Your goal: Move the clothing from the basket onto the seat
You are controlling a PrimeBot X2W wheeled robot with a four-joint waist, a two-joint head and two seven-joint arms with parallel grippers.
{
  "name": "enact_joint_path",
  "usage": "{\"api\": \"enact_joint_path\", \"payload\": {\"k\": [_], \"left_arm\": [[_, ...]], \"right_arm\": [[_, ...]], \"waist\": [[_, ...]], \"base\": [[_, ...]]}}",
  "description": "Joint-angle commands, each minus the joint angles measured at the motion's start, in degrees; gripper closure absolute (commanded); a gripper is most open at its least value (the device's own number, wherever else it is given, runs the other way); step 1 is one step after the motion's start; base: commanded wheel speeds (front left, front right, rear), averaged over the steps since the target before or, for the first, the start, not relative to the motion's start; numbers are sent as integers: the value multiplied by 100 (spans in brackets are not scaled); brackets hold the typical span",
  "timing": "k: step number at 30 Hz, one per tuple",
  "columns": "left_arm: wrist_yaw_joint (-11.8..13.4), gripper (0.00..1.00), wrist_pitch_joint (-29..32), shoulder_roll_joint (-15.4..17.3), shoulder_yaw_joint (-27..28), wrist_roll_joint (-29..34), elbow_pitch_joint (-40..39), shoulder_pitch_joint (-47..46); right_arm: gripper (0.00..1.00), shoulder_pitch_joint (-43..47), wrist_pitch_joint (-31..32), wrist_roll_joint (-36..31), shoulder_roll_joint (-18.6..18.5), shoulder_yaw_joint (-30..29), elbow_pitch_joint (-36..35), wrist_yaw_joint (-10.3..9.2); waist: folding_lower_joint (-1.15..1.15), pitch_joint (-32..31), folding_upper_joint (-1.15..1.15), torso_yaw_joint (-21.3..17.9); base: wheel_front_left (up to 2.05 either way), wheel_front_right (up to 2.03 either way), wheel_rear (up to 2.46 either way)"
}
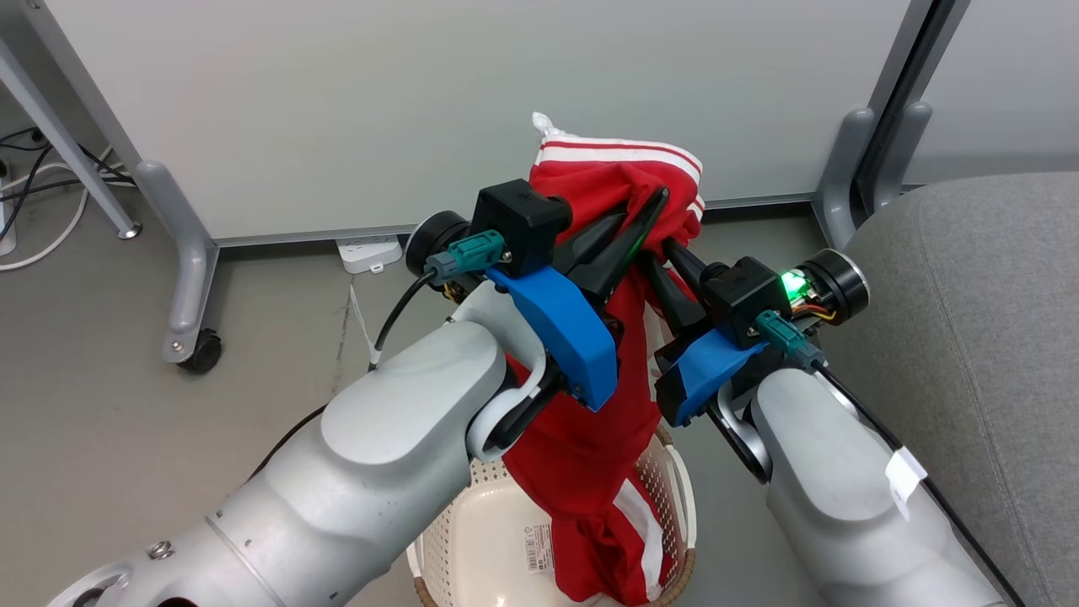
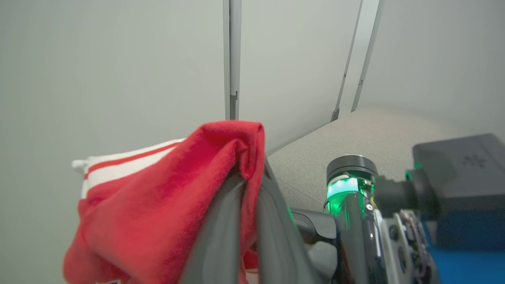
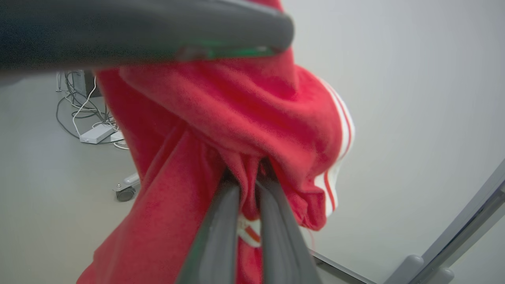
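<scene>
Clothing hangs high, tail in the basket — my left gripper pinches its top fold, my right gripper clamps cloth just beside. Lift nearly done, I judge; the seat lies right — carry and release remain.

L tool & R tool raised close together, tips nearly touching, both clamped on clothing

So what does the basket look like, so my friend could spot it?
Find the big grey seat on the right, then look down at the floor beside it. The basket sits there under the hanging red clothing: cream, with holey sides, a brown rim and a barcode sticker inside.
</scene>
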Motion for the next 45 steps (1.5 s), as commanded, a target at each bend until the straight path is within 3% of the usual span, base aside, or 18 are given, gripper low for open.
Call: {"api": "enact_joint_path", "payload": {"k": [1,38,39,40,45], "left_arm": [[-8,100,-29,-10,6,-3,21,-64],[27,100,-41,60,-98,-56,71,-12],[29,77,-35,60,-102,-56,78,-16],[41,2,-25,61,-104,-54,90,-21],[71,0,-30,55,-110,-51,107,-33]], "right_arm": [[100,-98,1,56,19,44,11,-2],[100,-26,1,331,21,184,-15,-2],[100,-27,1,332,21,185,-13,-2],[100,-29,1,337,21,186,-12,-2],[100,-25,1,358,21,187,-10,-2]], "waist": [[-1,-4,0,2],[-1,-59,0,-60],[-1,-57,0,-60],[-1,-54,0,-59],[-1,-49,0,-59]], "base": [[0,0,0],[0,0,0],[0,0,0],[0,0,0],[0,0,0]]}}
